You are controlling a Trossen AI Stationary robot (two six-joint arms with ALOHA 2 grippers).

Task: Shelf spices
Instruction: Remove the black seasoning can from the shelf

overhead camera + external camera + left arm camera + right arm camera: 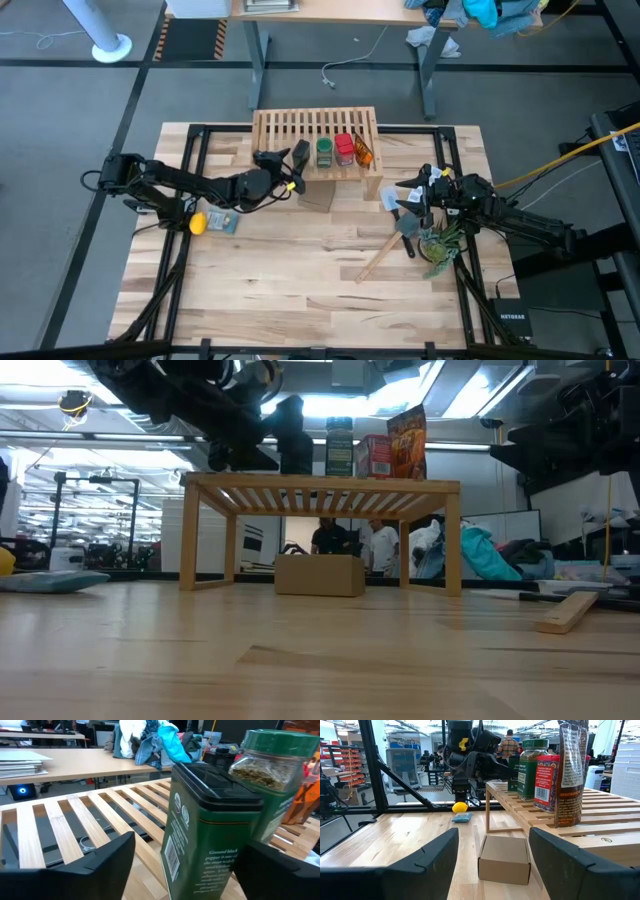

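Spices: four stand in a row on the shelf (315, 128) in the upper centre of the high view, all upright.
Left arm: reaches in from the left edge of the high view to the shelf's left part.
Left gripper (290, 170): its fingers stand parted on either side of the dark jar, close to it; I cannot tell whether they press on it.
Dark jar (300, 152): leftmost of the row, tall and box-like, with a green label in the left wrist view.
Green jar (325, 150): just right of the dark jar, round, with a green lid.
Red jar (344, 149): next along, close beside the green one.
Orange packet (363, 151): rightmost, near the shelf's right end.
Cardboard box (319, 574): on the table under the shelf, centre of the low view.
Right gripper (410, 193): released, holding nothing, waiting right of the shelf.
Green plant (440, 244): just below the right arm in the high view.
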